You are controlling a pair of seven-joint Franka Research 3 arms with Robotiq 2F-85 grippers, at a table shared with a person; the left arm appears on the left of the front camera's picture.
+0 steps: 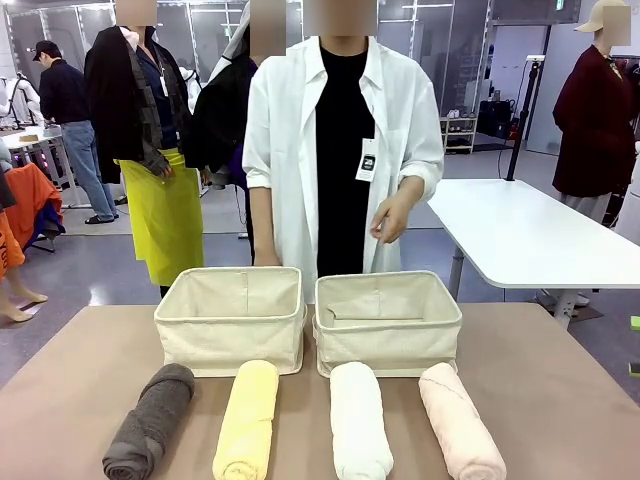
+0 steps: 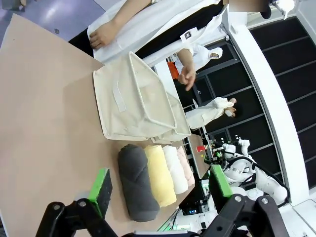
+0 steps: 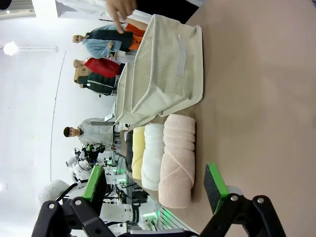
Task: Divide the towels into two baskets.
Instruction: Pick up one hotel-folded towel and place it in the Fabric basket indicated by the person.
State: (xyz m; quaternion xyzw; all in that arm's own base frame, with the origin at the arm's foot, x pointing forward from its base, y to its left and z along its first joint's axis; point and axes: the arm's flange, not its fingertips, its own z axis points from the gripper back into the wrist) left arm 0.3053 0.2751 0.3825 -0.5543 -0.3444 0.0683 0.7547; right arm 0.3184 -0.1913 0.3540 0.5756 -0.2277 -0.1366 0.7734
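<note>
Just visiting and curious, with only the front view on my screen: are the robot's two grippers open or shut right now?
Observer: The left gripper is open and empty; the dark grey towel is the roll nearest it.
Operator: And the right one?
Observer: The right gripper is open and empty too; the pale pink towel lies nearest it.

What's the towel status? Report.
Left gripper, right gripper open, empty. Grey towel, yellow towel, white towel, pink towel on table. Left basket, right basket unfilled. Person's hand beyond baskets.
</note>
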